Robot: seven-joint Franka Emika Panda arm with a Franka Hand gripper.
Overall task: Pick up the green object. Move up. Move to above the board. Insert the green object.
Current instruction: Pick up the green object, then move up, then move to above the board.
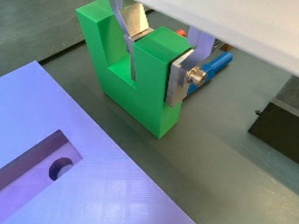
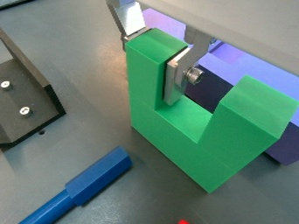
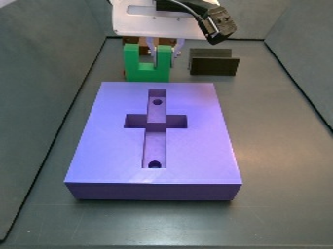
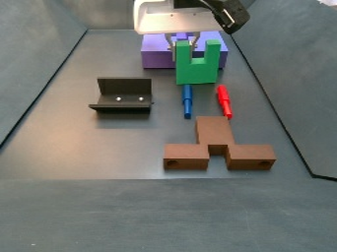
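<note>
The green object (image 1: 135, 83) is a bright green U-shaped piece standing upright, prongs up, just off one short edge of the board (image 1: 70, 175). The board is a purple slab with a cross-shaped recess and two round holes (image 3: 156, 136). My gripper (image 1: 156, 57) is shut on one prong of the green object: one finger is in the slot between the prongs and the other is on the prong's outer face. This also shows in a wrist view (image 2: 152, 52). In both side views the gripper (image 3: 154, 46) (image 4: 198, 39) is directly over the green object (image 3: 147, 60) (image 4: 198, 64).
A dark angled bracket (image 3: 215, 64) stands beside the green object. The fixture (image 4: 121, 95) stands on the floor. A blue peg (image 4: 187, 96), a red peg (image 4: 223, 100) and a brown block (image 4: 218, 146) lie beyond the board's end. Dark walls surround the floor.
</note>
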